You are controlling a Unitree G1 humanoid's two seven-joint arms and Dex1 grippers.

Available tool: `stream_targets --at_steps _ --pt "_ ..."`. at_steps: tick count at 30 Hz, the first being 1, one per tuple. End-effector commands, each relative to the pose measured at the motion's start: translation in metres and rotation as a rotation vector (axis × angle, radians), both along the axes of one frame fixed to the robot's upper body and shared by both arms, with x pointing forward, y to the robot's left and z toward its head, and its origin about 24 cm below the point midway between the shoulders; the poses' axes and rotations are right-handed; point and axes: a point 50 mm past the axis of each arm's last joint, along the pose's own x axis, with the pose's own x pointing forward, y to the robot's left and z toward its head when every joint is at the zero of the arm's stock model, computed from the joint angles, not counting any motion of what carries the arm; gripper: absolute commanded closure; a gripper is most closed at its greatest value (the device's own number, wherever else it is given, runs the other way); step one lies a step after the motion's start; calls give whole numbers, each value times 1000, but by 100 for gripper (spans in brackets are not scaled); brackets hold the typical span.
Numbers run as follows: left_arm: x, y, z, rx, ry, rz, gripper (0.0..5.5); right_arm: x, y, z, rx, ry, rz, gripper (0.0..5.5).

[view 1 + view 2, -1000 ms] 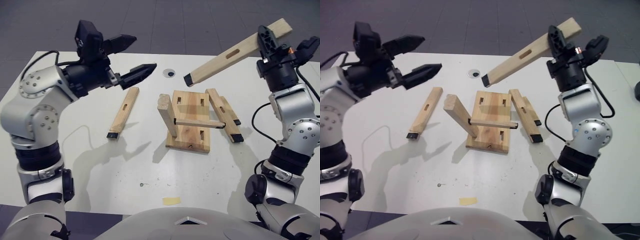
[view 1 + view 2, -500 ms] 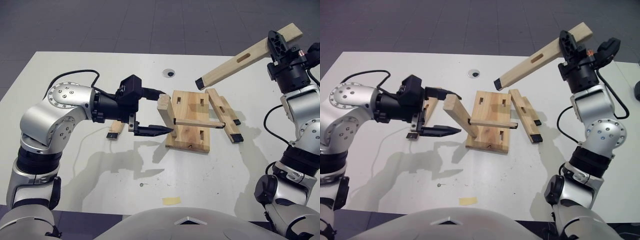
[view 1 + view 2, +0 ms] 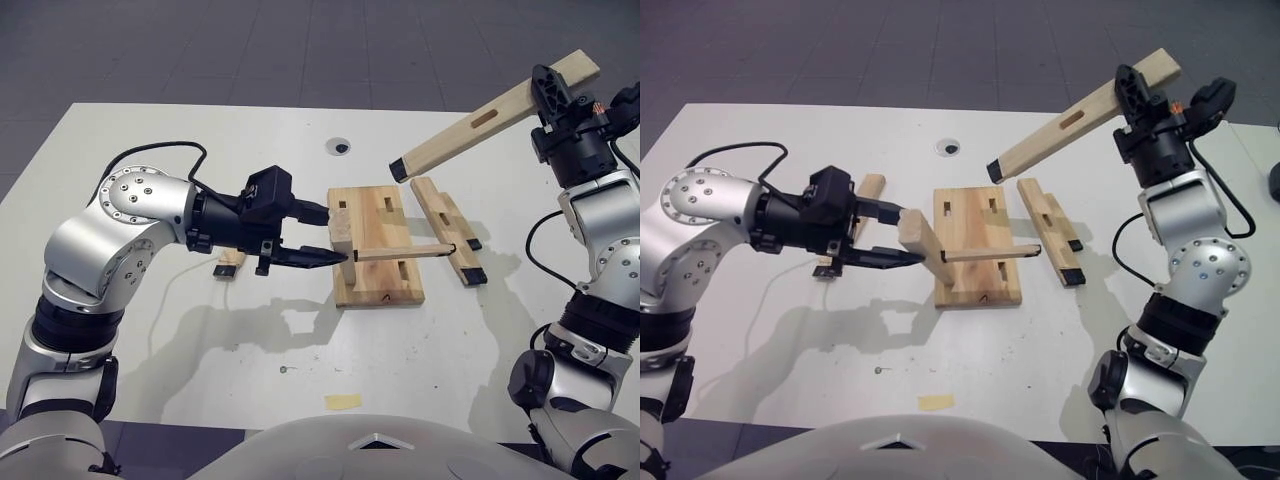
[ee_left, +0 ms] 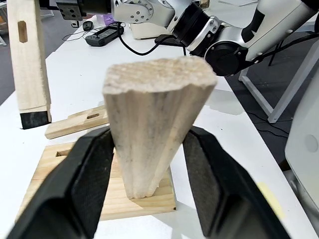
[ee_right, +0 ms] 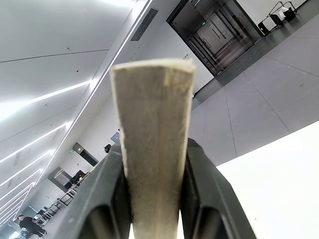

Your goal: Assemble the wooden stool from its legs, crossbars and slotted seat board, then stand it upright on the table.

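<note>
The upright leg [image 3: 343, 235] on the seat board [image 3: 388, 288] is clamped between the left jaws; another leg [image 3: 450, 137] is held raised over the surface [image 3: 180, 150], gripped by the right jaws.

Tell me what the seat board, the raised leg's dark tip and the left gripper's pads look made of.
Seat board: pale bare-looking wood, matte, grain lines showing. Raised leg in the right gripper: same light wood; its dark tip looks like a black rubber or plastic cap, unclear which. Left gripper pads: black, finely textured, probably rubber, clamped on the standing leg.
</note>
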Motion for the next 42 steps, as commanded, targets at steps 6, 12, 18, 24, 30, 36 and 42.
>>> stream_targets --at_steps 6,12,18,24,30,36,42 --pt "18 3 -38 10 -31 337 347 -3 11 4 -261 -72 -24 449" --pt "29 5 -46 45 -90 476 347 -3 18 12 -406 -149 -51 449" --pt "29 -4 -41 7 -94 484 347 -4 39 2 -604 -196 -43 449" --pt "34 -6 -45 5 -73 489 347 -4 58 -12 -748 -250 -18 450" --pt "32 -4 -52 11 -53 499 347 -4 65 -27 -757 -246 2 450" --pt "22 -5 -61 12 -21 479 347 -2 67 -33 -756 -240 13 450" --pt "17 -6 -66 17 -4 475 347 4 75 -36 -763 -251 37 450"
